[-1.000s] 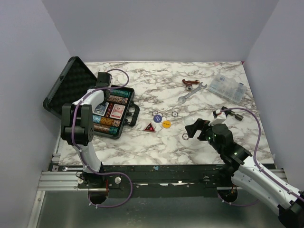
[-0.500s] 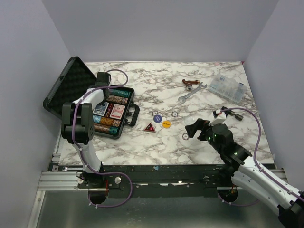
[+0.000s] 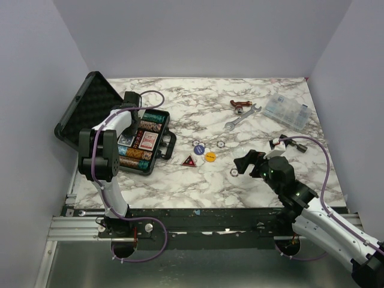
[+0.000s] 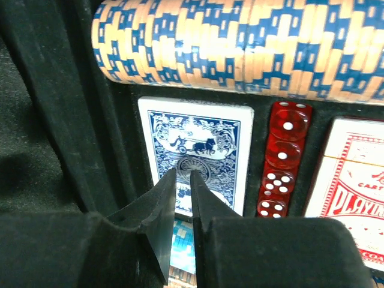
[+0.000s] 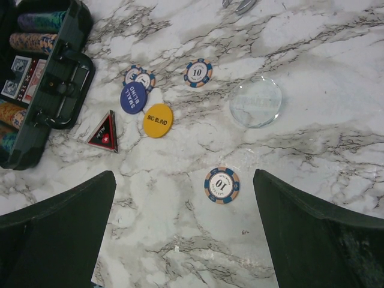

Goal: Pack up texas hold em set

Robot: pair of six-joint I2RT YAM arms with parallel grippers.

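Holds the left gripper (image 4: 182, 180), fingers nearly pressed together on nothing, over the blue deck (image 4: 198, 144) in the open case (image 3: 90, 111) at left, and poises the right gripper (image 5: 183, 177), fingers spread wide, above a loose chip (image 5: 221, 185), likely for pickup.

Two card decks (image 4: 195, 147), four red dice (image 4: 282, 155), four loose chips (image 5: 221, 184), three coloured markers (image 5: 158, 120) and one clear disc (image 5: 255, 103) are counted.

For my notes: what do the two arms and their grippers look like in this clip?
The left arm and right arm have white links, black joint housings and a looping purple cable each. The left gripper has black tapering wedge fingers; the right gripper broad dark ones. I see no markings.
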